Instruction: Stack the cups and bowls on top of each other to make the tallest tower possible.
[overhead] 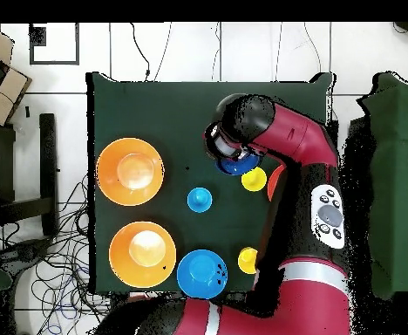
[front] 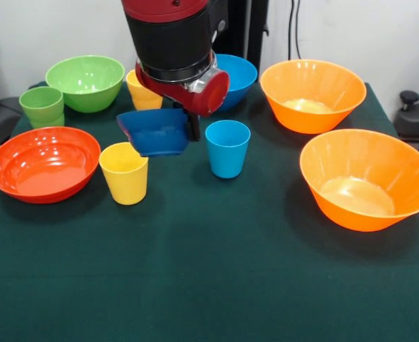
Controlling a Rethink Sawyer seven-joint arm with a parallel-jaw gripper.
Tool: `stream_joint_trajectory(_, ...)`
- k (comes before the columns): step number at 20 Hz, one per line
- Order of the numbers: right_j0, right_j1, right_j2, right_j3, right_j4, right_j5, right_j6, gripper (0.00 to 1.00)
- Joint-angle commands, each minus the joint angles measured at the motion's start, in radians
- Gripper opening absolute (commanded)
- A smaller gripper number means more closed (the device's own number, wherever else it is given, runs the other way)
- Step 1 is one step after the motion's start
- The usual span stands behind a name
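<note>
My gripper [front: 189,129] is shut on the rim of the small dark blue bowl [front: 154,132] and holds it tilted well above the cloth, between a yellow cup [front: 125,172] and the light blue cup [front: 227,147]. In the overhead view the dark blue bowl [overhead: 238,164] peeks out from under my wrist, next to the yellow cup [overhead: 254,180]. The second yellow cup [front: 142,91] stands behind the gripper. The green cup [front: 42,105], green bowl [front: 86,82] and red-orange bowl [front: 44,164] are at the left. The light blue bowl [front: 236,77] is at the back. No tower stands.
Two large orange bowls [front: 311,94] [front: 367,178] stand at the right of the front view. The dark green tablecloth [front: 216,285] stretches toward the camera. Cables lie on the floor [overhead: 59,262] beside the table in the overhead view.
</note>
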Motion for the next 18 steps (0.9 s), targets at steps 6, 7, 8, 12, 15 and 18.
stream_joint_trajectory(6, 0.027, 0.067, 0.017, -0.047, 0.055, 0.07, 0.21, 0.0)
stream_joint_trajectory(7, 0.029, 0.069, 0.016, -0.044, 0.061, 0.069, 0.214, 0.0)
stream_joint_trajectory(8, 0.032, 0.072, 0.014, -0.044, 0.065, 0.065, 0.218, 0.0)
stream_joint_trajectory(12, 0.041, 0.074, 0.002, -0.042, 0.078, 0.068, 0.225, 0.0)
stream_joint_trajectory(15, 0.047, 0.076, -0.007, -0.044, 0.09, 0.075, 0.231, 0.0)
stream_joint_trajectory(18, 0.051, 0.078, -0.011, -0.045, 0.104, 0.086, 0.237, 0.0)
